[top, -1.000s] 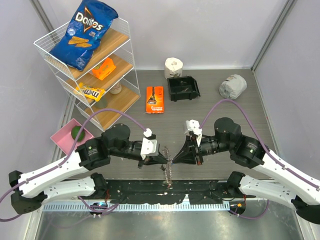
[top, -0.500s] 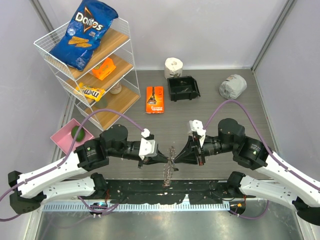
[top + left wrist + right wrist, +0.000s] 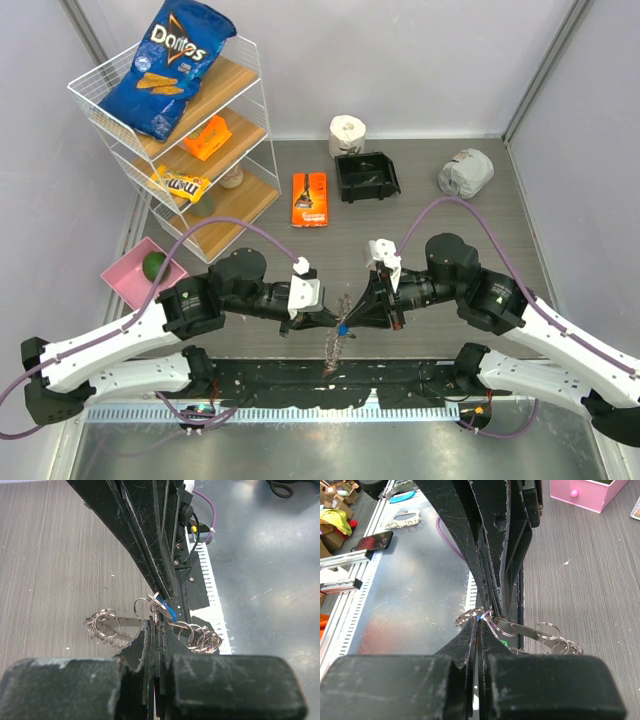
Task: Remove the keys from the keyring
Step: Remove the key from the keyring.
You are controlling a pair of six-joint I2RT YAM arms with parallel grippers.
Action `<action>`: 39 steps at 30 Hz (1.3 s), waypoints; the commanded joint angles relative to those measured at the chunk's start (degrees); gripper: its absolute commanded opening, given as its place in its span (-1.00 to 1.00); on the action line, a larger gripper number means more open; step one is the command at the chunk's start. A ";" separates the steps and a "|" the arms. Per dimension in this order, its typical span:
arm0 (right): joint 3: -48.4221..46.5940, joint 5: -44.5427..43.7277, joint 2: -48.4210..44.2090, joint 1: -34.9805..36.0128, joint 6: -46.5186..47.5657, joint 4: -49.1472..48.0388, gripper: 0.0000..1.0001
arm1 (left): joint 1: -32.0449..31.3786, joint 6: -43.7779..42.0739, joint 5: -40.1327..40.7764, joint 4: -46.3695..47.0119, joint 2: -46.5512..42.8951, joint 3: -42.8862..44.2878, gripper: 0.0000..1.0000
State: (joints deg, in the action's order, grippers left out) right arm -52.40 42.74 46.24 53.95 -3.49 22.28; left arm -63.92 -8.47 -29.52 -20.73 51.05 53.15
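The left pincer, reaching in from nine o'clock, and the right pincer, reaching in from three o'clock, met tip to tip above the six o'clock edge of the grey wood-grain desk. Both were closed, their jaws pinched on the thin silver metal keyring fringed with small loops, which hung between and below them. A small key with a blue plastic head showed right at the meeting tips.
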 commanded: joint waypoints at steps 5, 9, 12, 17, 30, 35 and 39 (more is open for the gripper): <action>-3.50 2.43 1.13 0.36 -2.84 -5.75 -0.90 | -0.41 -1.37 3.32 -0.18 0.81 2.84 -1.00; -3.32 2.35 1.84 0.36 -4.16 -7.51 -0.90 | -1.03 -2.08 4.82 -1.68 2.21 3.63 -1.00; -3.76 1.30 1.84 0.36 -3.20 -6.30 -0.90 | -1.47 -2.52 5.35 -2.29 2.30 3.81 -1.00; -4.73 -1.95 0.17 0.36 -0.91 -2.25 -0.90 | -1.38 -3.13 6.31 -3.17 1.16 3.02 -1.00; -4.90 -6.71 -2.29 0.27 0.41 2.67 -0.90 | -1.47 -4.10 6.93 -5.28 -0.77 2.05 -1.00; -3.94 -6.01 -3.61 0.36 2.69 3.82 -0.90 | -1.38 -2.87 7.28 -5.11 -1.21 2.49 -1.00; -3.85 -5.13 -3.44 0.27 3.05 3.64 -0.90 | -1.47 -2.34 6.23 -4.58 -1.04 2.84 -1.00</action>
State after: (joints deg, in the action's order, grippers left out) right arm -53.91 35.94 44.53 53.98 -1.87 26.70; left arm -65.41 -11.16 -23.44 -24.27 50.85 54.65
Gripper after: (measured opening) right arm 0.057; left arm 0.032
